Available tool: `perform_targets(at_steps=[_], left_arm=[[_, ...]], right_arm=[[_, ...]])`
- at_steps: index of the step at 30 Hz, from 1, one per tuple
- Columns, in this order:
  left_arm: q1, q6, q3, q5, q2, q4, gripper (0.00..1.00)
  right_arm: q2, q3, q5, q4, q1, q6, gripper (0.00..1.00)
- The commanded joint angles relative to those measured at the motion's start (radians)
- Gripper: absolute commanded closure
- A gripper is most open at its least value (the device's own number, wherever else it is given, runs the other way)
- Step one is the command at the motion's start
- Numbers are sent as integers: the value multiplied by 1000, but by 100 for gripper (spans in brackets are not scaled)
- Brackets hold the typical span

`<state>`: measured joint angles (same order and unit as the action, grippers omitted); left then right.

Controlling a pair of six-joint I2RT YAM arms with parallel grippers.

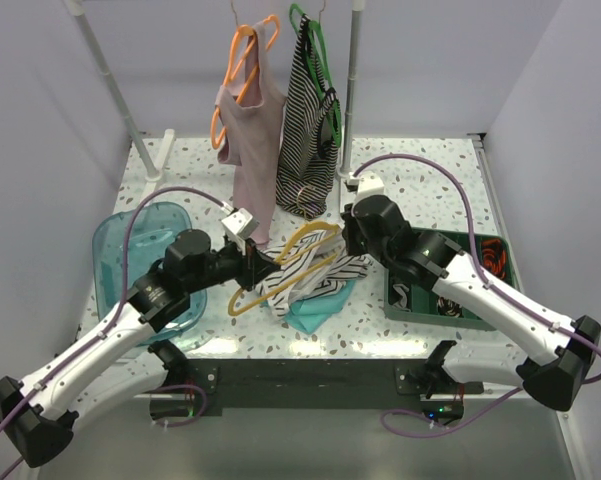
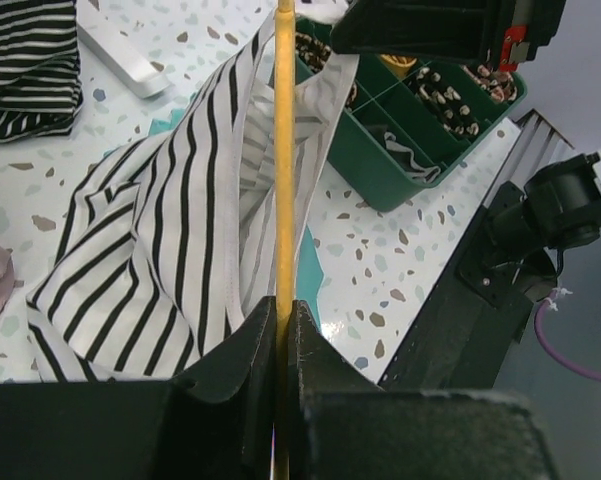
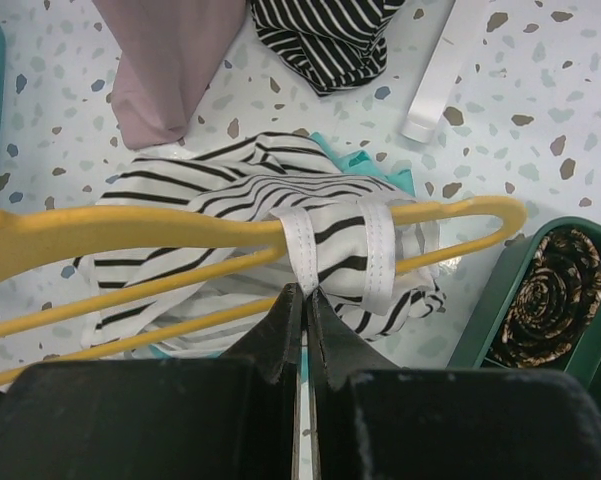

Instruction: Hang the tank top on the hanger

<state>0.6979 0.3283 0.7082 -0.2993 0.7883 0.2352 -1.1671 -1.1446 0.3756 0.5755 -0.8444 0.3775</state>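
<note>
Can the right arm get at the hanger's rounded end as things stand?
Probably yes: the hanger end lies just ahead, nothing between. But the right tool looks shut on the tank top strap, so it must release first.

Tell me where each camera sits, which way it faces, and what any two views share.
Top external: above and behind the bases, looking down and forward over the table; both arms show.
Left wrist: on the left arm, looking along the left gripper, shut on the hanger, towards the green tray.
Right wrist: on the right arm, looking down past the right gripper, shut on a strap of the tank top.
Shared: both wrist views show the hanger and tank top.
</note>
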Motion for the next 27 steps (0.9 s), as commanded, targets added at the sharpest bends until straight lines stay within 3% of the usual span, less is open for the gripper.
perform_targets(at_steps=[1,11,14,16,27], left_arm=[[28,41,-18,8,12,-160,100],[118,67,-38,74,94,-256,100],[147,69,-39,101,115,-280,100],[158,71,-36,120,127,-281,100],[173,32,-6,132,97,-181,100]], right_arm=[[43,-30,2,-26,-4,-5,100],[115,48,0,-111,-5,-9,89],[142,69,-4,-121,-5,-18,54],[193,103,-20,-156,-4,-38,46],[302,230,-289,-330,-4,-229,39]])
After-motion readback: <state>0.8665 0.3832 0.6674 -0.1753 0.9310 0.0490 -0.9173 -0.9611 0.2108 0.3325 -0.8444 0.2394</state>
